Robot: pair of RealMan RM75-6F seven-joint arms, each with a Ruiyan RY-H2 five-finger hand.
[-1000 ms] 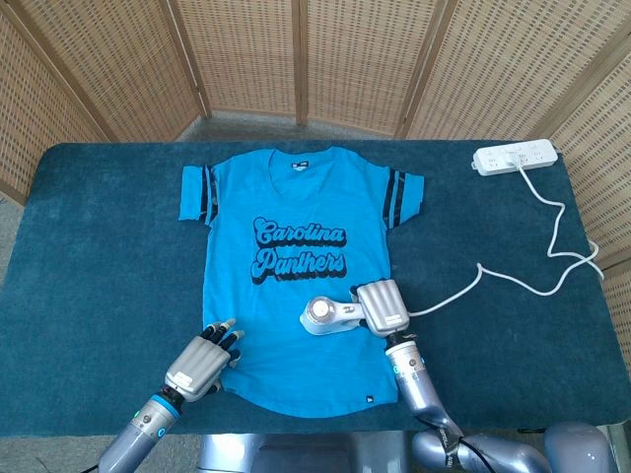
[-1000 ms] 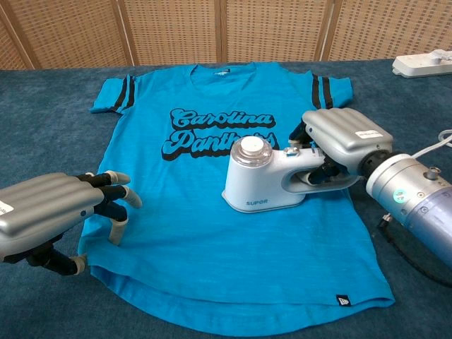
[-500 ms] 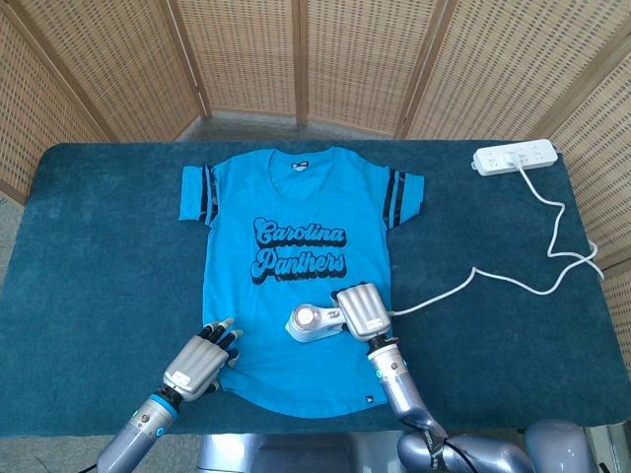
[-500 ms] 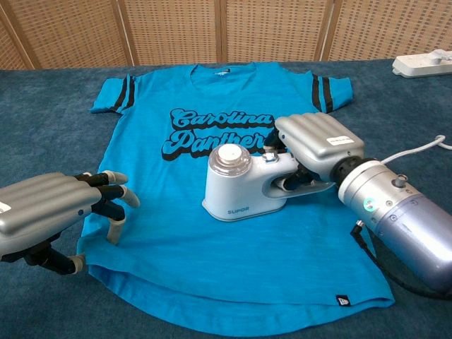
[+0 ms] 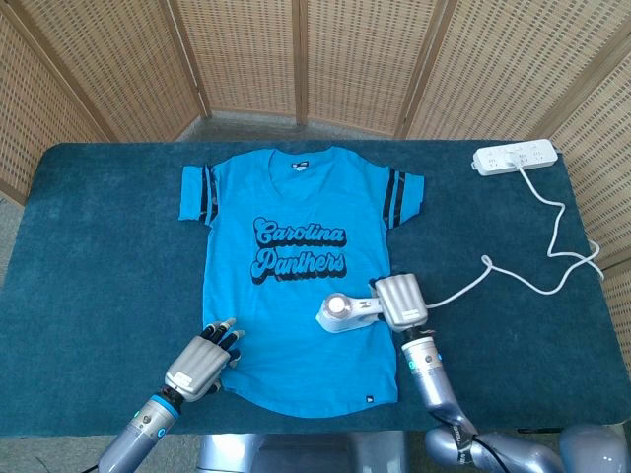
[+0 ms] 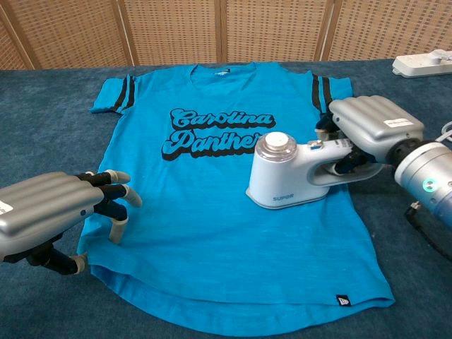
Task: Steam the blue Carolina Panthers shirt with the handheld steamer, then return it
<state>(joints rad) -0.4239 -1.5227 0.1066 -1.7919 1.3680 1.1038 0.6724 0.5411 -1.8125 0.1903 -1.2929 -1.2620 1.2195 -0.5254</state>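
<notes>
The blue Carolina Panthers shirt [image 5: 296,212] [image 6: 212,233] lies flat and face up on the dark teal table. My right hand [image 5: 401,299] [image 6: 371,127] grips the handle of the white handheld steamer [image 5: 345,311] [image 6: 286,176], which sits on the shirt's lower right part, just below the lettering. My left hand [image 5: 202,362] [image 6: 53,212] rests at the shirt's lower left hem with its fingertips [image 6: 119,196] pressing the fabric; it holds nothing.
A white power strip [image 5: 515,157] [image 6: 424,63] lies at the back right of the table [image 5: 99,246]. Its white cord [image 5: 552,246] loops across the right side toward the steamer. Wicker screens stand behind the table.
My right hand first slid the steamer left across the lower shirt, then back right to the shirt's right side. The left hand has stayed put.
</notes>
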